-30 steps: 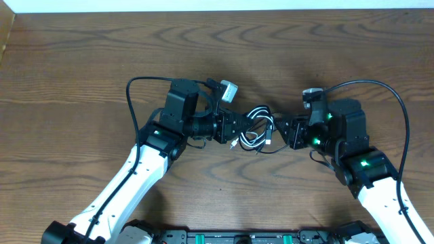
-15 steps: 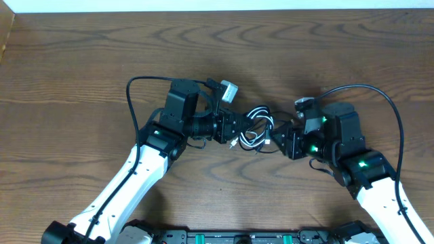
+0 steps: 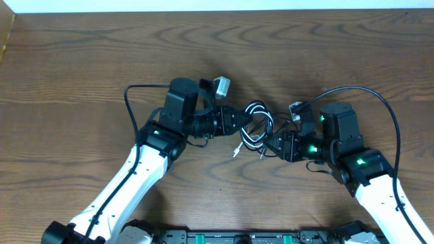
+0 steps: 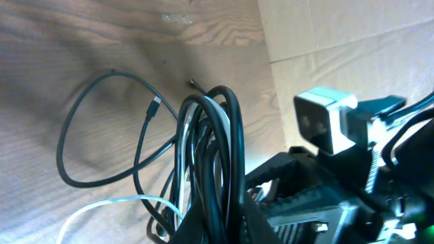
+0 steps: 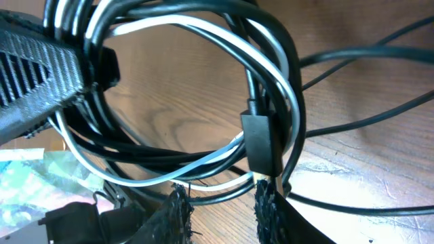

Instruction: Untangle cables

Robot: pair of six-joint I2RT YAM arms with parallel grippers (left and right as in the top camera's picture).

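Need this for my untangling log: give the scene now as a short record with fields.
cables: black plus one white, looped in one bundle between the arms
left arm: jaws shut on cables
right arm: jaws apart, tips at the bundle beside a black plug
table: brown wood
tangle: not yet undone

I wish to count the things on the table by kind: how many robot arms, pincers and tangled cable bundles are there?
Robot arms: 2 (left arm, right arm)
Pincers: 2 (left pincer, right pincer)
Tangled cable bundle: 1
Total: 5
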